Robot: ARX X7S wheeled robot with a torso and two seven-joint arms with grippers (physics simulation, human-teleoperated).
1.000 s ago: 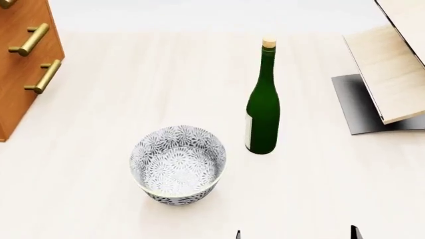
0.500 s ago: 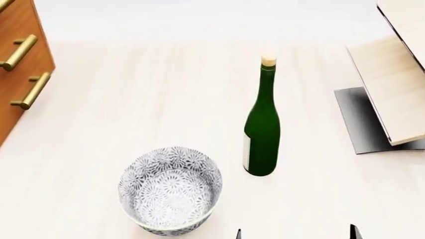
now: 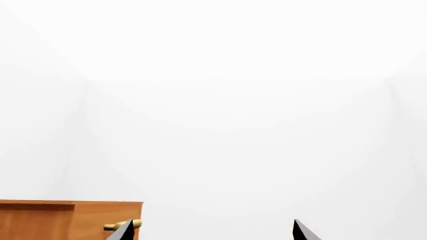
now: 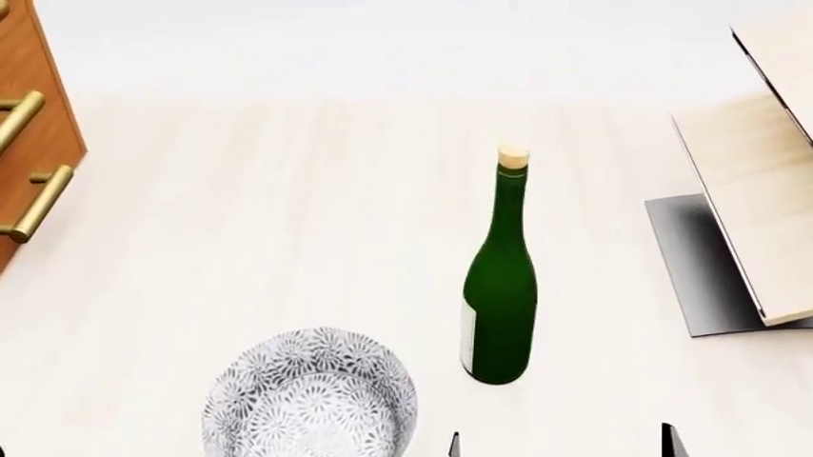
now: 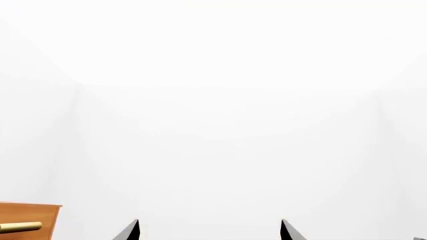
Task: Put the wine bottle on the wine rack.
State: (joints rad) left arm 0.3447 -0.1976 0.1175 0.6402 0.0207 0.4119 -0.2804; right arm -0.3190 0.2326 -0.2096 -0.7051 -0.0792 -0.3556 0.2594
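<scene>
The wine bottle [image 4: 500,286] is dark green with a tan cork and stands upright on the pale wooden table, mid-right in the head view. The wine rack [image 4: 760,205], slanted pale boards on a grey metal base, stands at the right edge and is partly cut off. Two dark fingertips of my right gripper [image 4: 562,444] show at the bottom edge, wide apart, just in front and right of the bottle. In the wrist views my left gripper [image 3: 213,232] and my right gripper [image 5: 210,231] are open and empty. Neither wrist view shows the bottle or the rack.
A patterned grey-white bowl [image 4: 311,400] sits left of the bottle at the bottom edge. A brown drawer cabinet with brass handles [image 4: 29,114] stands at the far left; it also shows in the left wrist view [image 3: 67,220] and the right wrist view [image 5: 27,216].
The head view has shifted: bottle, bowl and rack have slid down the picture and the cabinet toward the left edge. The things themselves have not moved on the table.
</scene>
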